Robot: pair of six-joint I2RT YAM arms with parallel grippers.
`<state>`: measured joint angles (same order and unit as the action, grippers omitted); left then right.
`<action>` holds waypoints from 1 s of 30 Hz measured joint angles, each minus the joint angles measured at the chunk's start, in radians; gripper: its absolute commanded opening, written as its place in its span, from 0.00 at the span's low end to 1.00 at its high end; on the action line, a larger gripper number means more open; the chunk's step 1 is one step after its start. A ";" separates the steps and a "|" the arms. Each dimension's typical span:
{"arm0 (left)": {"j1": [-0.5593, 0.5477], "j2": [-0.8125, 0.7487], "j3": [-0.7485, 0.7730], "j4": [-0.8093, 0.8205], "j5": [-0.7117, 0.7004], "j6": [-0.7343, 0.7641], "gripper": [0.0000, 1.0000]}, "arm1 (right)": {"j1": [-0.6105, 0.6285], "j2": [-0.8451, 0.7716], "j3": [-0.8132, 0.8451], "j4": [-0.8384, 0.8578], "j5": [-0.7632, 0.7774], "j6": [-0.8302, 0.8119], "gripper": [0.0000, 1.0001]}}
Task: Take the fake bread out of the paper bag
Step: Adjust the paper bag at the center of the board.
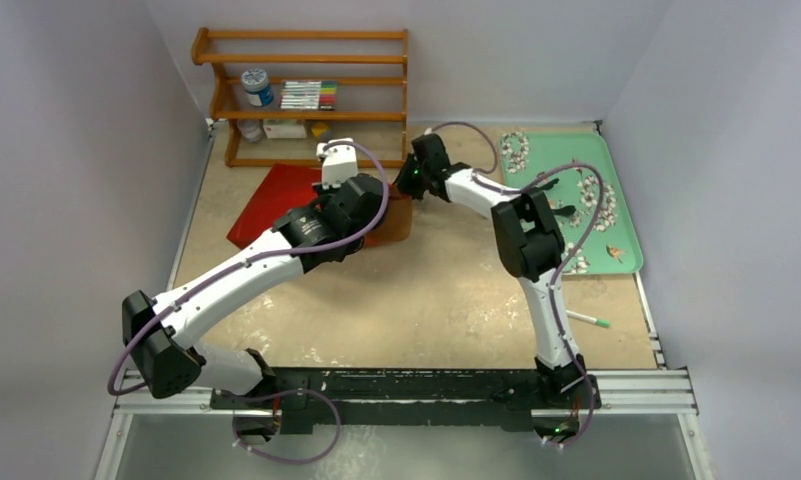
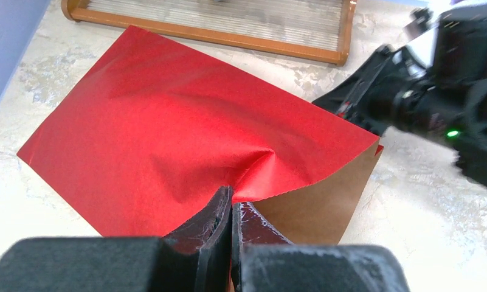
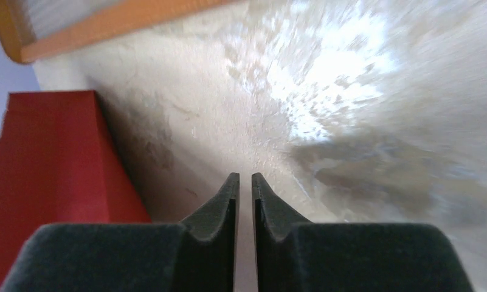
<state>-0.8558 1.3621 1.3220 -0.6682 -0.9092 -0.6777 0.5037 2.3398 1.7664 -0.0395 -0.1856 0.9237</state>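
Mottled beige table, pale walls on three sides, a wooden shelf against the far one. The paper bag is in front of that shelf, its mouth end held up off the table. Its long axis runs away from my left gripper toward the far left corner, and its mouth is at my fingertips.

My left fingers are pressed together on the top lip of the mouth, with the red paper pinched between them and puckered up into a ridge. Just right of the pinch the lip is peeled back, showing the brown lining.

My right gripper hangs low over bare table, just beside the mouth. Its fingers are all but together, with a thin slit between them and nothing in it. From there the bag's red wall stands off to the left — so the opening lies leftward of those fingertips.

The fake bread shows in no view. I judge it to be down inside the bag, beyond the shadowed part of the mouth, though I cannot tell how deep or how many pieces there are.

As I read it, the right arm is the one placed to reach in — it would need to spread its fingers and travel along the bag's length, under the lifted lip.

A green tray sits well apart on the far right, with small pale clusters on it and no bread that I can see.
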 measured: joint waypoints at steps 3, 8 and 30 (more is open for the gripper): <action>0.000 0.001 0.000 -0.008 0.003 -0.001 0.00 | -0.022 -0.080 0.000 -0.062 0.086 -0.069 0.39; 0.000 -0.042 -0.021 -0.020 0.006 -0.011 0.00 | -0.050 -0.234 -0.026 -0.100 0.238 -0.142 0.87; 0.000 -0.236 -0.124 -0.087 0.006 -0.040 0.00 | -0.116 -0.364 -0.039 -0.517 0.643 0.043 1.00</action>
<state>-0.8555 1.1263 1.1980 -0.7547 -0.9035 -0.7174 0.3878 1.9762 1.7275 -0.5568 0.4576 0.9665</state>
